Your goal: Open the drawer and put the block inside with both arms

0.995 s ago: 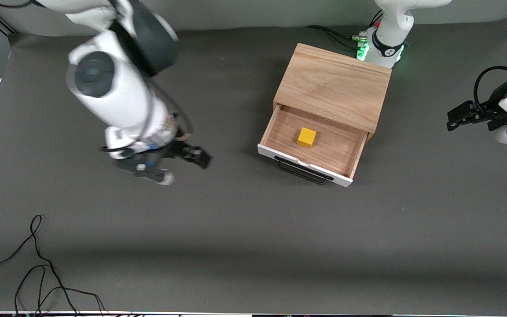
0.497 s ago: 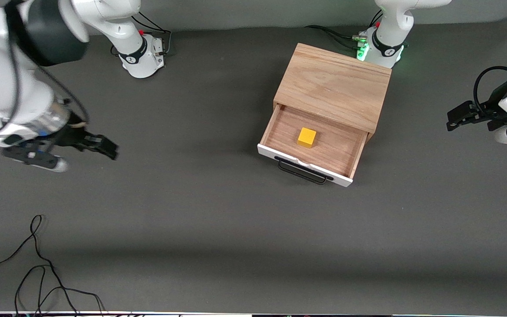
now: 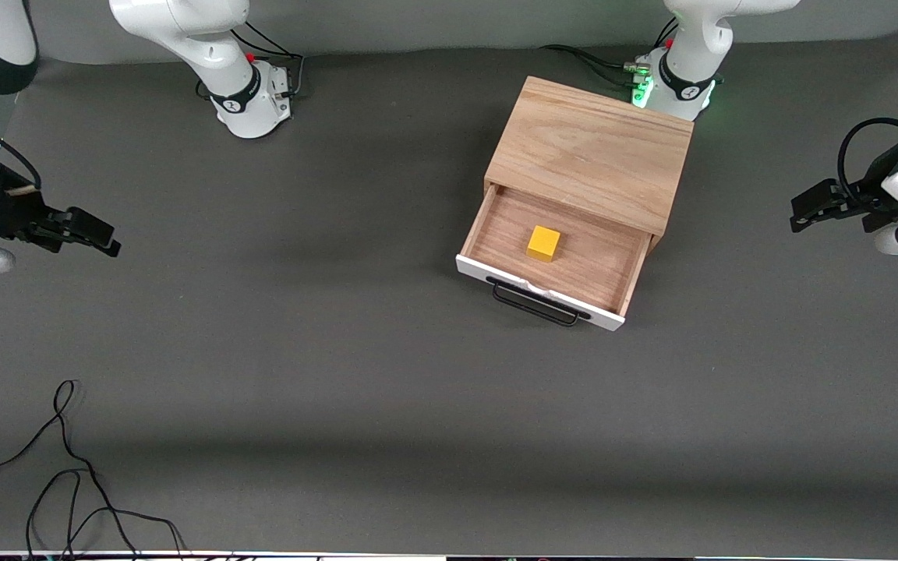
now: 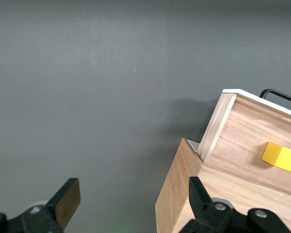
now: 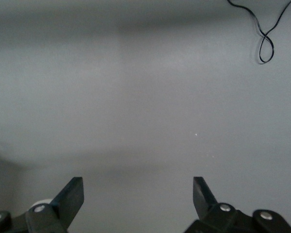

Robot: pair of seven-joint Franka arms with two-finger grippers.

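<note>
Yellow cube block (image 3: 543,242) sits in the pulled-out light-wood drawer (image 3: 488,222) of the oak box (image 3: 589,152). I see my right gripper (image 3: 94,230) over bare grey table (image 3: 340,351) at its own end, fingers spread; my left gripper (image 3: 811,204) waits, spread and empty, at its end.

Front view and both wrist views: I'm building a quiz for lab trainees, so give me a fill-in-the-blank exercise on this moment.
1. The yellow block lies inside the ____.
2. The drawer of the wooden box stands ____.
3. The left end effector and the right end effector both hold ____.
4. The drawer's wire handle is coloured ____.

Missing words: drawer; open; nothing; black
</note>
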